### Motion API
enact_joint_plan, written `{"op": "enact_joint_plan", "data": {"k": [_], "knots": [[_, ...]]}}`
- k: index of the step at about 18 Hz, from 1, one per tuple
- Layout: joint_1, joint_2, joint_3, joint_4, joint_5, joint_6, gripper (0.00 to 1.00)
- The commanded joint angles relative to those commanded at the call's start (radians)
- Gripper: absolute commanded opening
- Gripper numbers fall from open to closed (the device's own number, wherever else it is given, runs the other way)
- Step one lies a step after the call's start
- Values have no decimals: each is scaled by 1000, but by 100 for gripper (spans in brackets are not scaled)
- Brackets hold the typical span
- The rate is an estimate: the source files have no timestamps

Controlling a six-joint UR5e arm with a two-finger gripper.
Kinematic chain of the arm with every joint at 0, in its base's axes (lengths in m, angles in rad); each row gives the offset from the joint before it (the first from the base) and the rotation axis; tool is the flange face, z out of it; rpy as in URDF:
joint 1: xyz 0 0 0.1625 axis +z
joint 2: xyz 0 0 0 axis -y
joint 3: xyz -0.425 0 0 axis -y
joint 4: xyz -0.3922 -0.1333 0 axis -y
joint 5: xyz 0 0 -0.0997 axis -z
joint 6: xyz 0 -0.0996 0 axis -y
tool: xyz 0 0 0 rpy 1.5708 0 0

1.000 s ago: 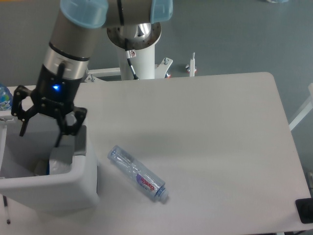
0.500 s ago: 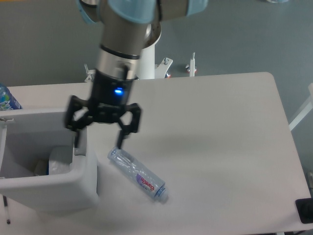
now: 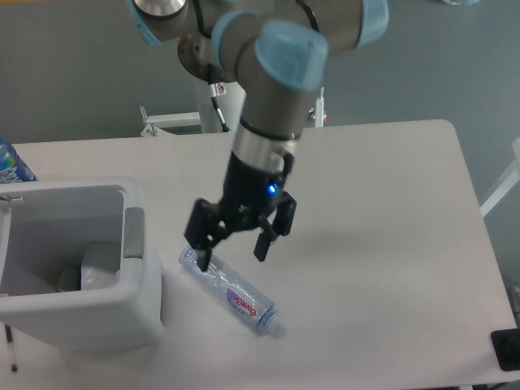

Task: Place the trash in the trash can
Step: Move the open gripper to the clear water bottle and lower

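A white table fills most of the frame, with the boxy white trash can at lower left, a crumpled wrapper lying inside it. At centre, the UR5e arm's gripper hangs with fingers spread wide, holding nothing, still high above the crushed clear bottle, which lies on the table beside the can.

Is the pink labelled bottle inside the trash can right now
No, the bottle lies on the table beside the trash can.

Blue-labelled bottle cut by edge
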Motion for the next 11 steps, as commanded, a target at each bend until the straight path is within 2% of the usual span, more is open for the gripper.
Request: {"op": "enact_joint_plan", "data": {"k": [2,6,11], "knots": [[-5,-26,-3,-12,55,0,100],[-9,-92,-2,2,95,0,100],[-11,-135,9,0,115,20,100]]}}
